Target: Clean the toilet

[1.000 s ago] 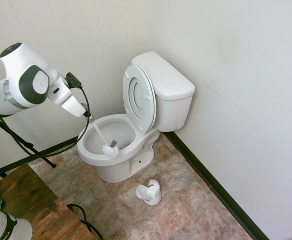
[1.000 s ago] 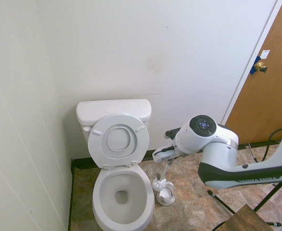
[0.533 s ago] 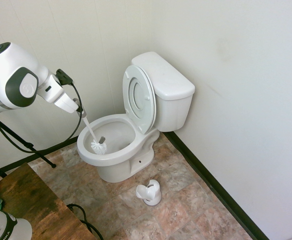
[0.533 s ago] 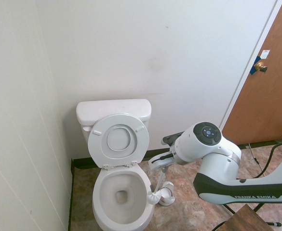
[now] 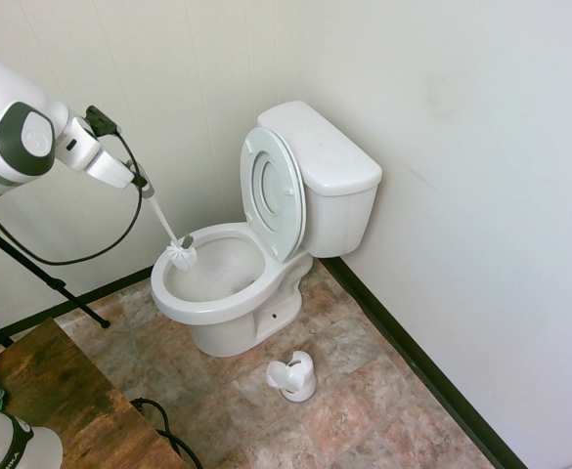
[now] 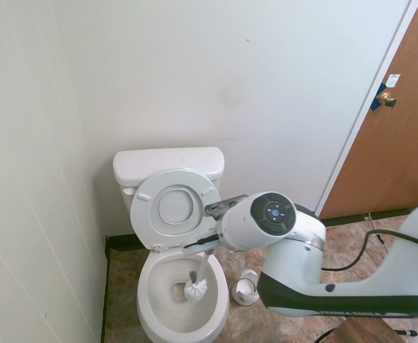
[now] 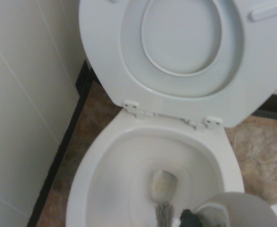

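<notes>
The gripper (image 5: 147, 189) was clamped tight on the thin handle of a white toilet brush (image 5: 180, 255), whose bristle head hung over the bowl. The toilet (image 5: 229, 283) stood in the corner of the room against the walls, its seat and lid (image 5: 272, 191) raised and leaning back on the tank (image 5: 327, 166). On the tiled floor just beside the bowl's base sat the small white brush holder (image 5: 293, 376).

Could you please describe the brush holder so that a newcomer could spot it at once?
Start at the white toilet in the room's corner. On the tiled floor just in front of its base stands the brush holder, a small white cup, empty, the only loose object on the floor.
</notes>
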### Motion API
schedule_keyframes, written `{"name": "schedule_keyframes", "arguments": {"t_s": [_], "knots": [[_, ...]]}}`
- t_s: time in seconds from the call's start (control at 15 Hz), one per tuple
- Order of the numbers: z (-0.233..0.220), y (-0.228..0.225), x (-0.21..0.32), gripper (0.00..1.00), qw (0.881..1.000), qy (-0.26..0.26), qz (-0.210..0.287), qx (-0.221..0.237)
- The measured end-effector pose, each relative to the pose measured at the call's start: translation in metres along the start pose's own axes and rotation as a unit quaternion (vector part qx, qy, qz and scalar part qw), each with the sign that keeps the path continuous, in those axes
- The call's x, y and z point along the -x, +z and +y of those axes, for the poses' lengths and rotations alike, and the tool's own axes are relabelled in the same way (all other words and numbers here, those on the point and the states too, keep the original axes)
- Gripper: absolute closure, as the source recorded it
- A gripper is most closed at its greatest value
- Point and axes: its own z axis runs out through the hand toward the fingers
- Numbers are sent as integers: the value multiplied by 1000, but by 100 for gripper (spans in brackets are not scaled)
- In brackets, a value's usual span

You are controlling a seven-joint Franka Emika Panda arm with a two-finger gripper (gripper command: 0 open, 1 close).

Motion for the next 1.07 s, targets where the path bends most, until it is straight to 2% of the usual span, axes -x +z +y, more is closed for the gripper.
{"name": "schedule_keyframes", "arguments": {"t_s": [0.27,0.67,1.07], "knots": [[-36,56,-4,100,999,17,41,30],[-55,182,20,100,996,28,27,81],[-93,226,-7,100,992,74,45,89]]}}
